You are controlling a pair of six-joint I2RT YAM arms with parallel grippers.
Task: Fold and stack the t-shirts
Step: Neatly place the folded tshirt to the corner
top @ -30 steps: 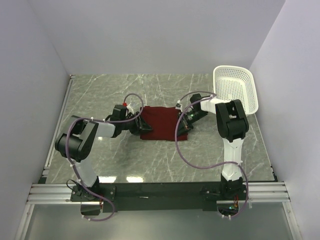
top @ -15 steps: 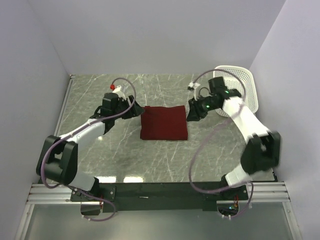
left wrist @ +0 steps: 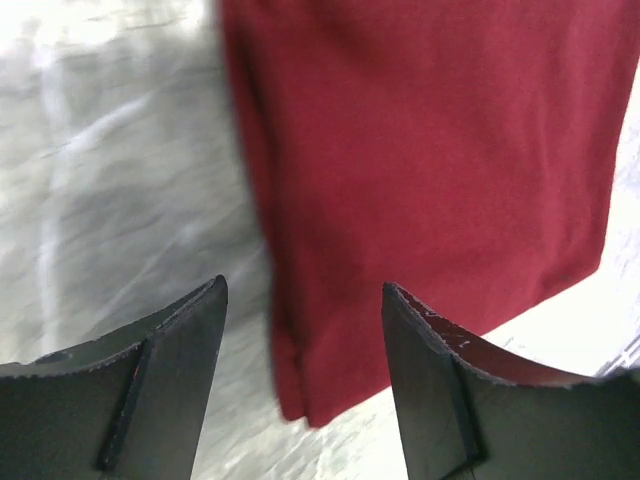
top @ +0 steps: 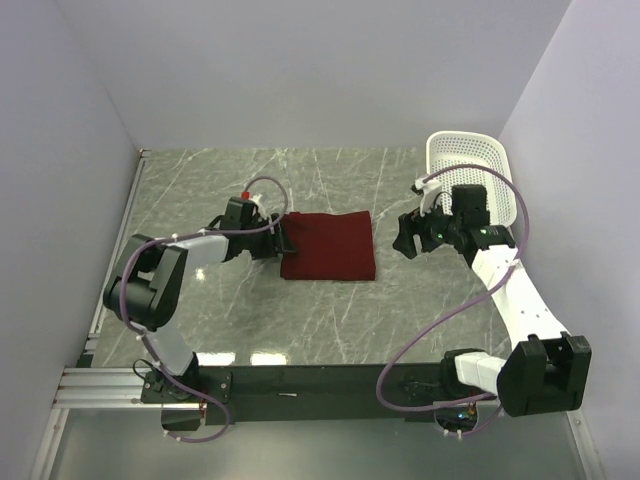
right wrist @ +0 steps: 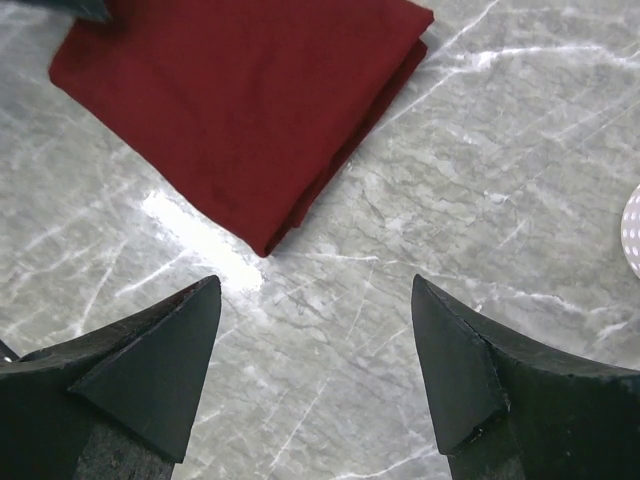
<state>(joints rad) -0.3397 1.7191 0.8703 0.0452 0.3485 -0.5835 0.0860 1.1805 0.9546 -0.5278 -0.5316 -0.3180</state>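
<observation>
The maroon t-shirt (top: 328, 245) lies folded into a flat rectangle on the marble table (top: 300, 320). My left gripper (top: 281, 240) is at the shirt's left edge. In the left wrist view it (left wrist: 304, 285) is open, and the folded t-shirt (left wrist: 430, 150) edge and one corner show between the spread fingers, unpinched. My right gripper (top: 405, 241) hangs to the right of the shirt, a short gap away. In the right wrist view it (right wrist: 315, 282) is open wide over bare marble, with the t-shirt (right wrist: 240, 100) ahead of the fingertips.
A white mesh basket (top: 470, 175) stands tilted at the back right, just behind the right arm; a sliver of the basket (right wrist: 632, 232) shows at the right wrist view's edge. Grey walls close in the table on three sides.
Both grippers let go of the shirt's edges and drew away. The left one has come back to the left edge; the right one has moved further right and opened wider. The shirt lies still.
</observation>
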